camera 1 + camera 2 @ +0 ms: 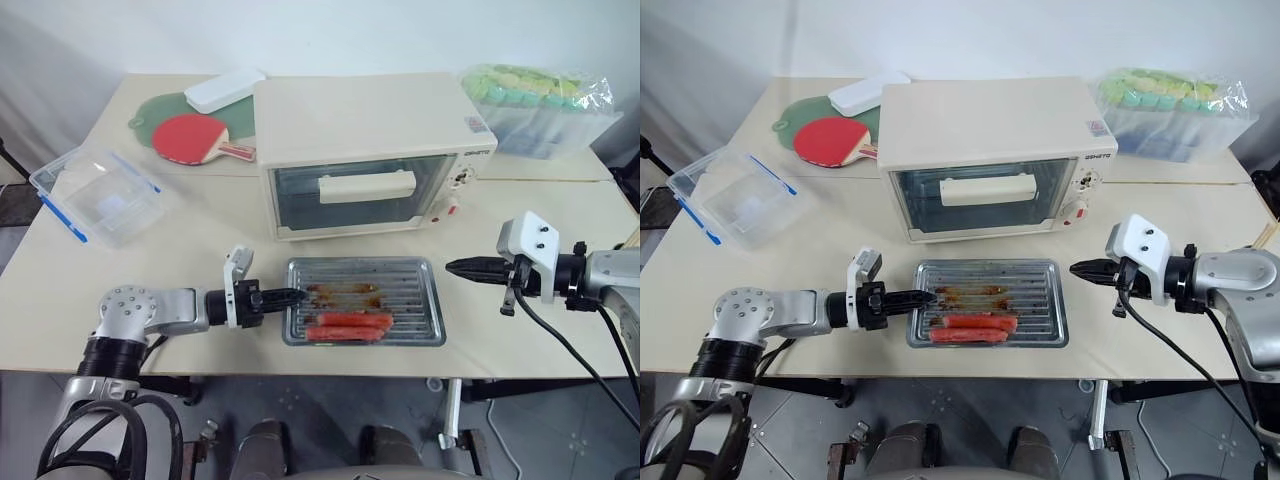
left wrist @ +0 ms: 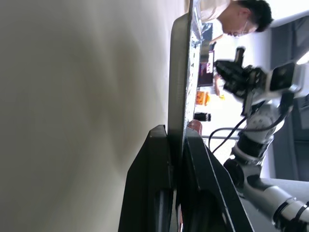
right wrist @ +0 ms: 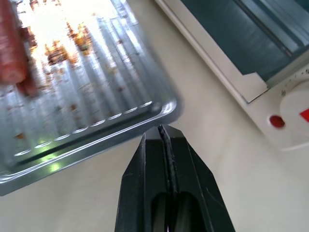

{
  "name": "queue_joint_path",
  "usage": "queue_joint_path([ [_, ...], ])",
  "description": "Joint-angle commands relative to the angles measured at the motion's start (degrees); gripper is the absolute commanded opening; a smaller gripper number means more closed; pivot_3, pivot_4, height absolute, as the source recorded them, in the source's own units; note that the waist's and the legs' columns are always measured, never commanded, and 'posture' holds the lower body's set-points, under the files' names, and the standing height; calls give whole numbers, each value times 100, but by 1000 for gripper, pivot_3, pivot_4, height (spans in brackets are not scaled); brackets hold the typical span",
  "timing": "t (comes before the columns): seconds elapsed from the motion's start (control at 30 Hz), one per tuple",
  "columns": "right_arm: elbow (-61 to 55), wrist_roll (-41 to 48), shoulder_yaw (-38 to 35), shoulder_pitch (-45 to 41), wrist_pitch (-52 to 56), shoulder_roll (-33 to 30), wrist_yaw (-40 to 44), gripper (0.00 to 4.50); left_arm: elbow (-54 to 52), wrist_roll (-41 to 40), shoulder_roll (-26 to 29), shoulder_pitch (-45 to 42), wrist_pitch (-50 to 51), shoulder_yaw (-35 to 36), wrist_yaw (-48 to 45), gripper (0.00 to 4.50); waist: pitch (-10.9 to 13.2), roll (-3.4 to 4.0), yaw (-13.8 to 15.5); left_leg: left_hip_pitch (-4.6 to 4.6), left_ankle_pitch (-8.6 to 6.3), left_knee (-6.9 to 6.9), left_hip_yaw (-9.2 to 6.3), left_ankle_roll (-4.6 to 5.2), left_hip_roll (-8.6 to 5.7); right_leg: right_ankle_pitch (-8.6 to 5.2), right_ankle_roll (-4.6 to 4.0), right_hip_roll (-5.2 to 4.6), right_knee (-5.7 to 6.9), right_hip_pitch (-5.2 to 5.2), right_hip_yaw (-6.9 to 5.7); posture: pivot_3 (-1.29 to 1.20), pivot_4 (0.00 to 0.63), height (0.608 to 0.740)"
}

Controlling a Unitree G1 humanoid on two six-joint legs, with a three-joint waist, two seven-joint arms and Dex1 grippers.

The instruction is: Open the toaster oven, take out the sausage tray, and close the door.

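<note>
Pinching the left-end rim of the sausage tray (image 1: 363, 300) with the left hand (image 1: 296, 296), fingers clamped over the thin metal edge, probably to steady or slide it on the counter (image 1: 200, 260). Hovering just off the tray's opposite end with the right hand (image 1: 452, 266), fingers pressed together on nothing. Lying just ahead of both hands: shiny ribbed silver, brown grease marks, red sausages along its front. Standing beyond it, the toaster oven (image 1: 370, 150), door (image 1: 362, 192) looking shut
</note>
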Motion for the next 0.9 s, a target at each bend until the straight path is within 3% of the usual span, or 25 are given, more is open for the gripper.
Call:
queue_joint_path([
  [0.03,-220,96,-281,40,20,-158,-59,11,410,640,-293,-166,22,-22,-349,0,-1,2,33,1,0,3,-1,1,0,0,0,0,2,2,0,0,150,740],
  [0.07,-224,86,-297,45,-12,-156,-74,11,497,985,-375,-228,-32,-151,-372,0,-2,2,56,1,1,5,-1,1,0,0,1,0,4,3,0,0,150,740],
  [0.17,-150,16,-290,-51,-108,-124,-177,0,976,1519,-641,-470,62,-155,-471,894,-7,9,131,4,2,13,-3,2,0,1,1,0,4,7,0,0,150,740],
  [0.57,-83,34,-268,-92,-141,-162,-167,0,839,2510,-714,-692,419,459,-935,4360,-13,18,117,3,2,18,-7,2,-1,1,2,-1,10,9,0,0,150,740],
  [0.7,-22,38,-254,-85,-149,-193,-103,0,550,2631,-329,-594,586,767,-928,4461,-12,17,45,4,2,15,-8,1,1,1,2,0,14,6,1,0,150,740],
  [0.9,446,15,-107,-240,-390,-173,179,0,-503,2954,688,-242,436,787,-1276,4461,-12,17,-201,12,7,-20,-2,-7,3,0,1,4,7,-2,3,0,150,740],
])
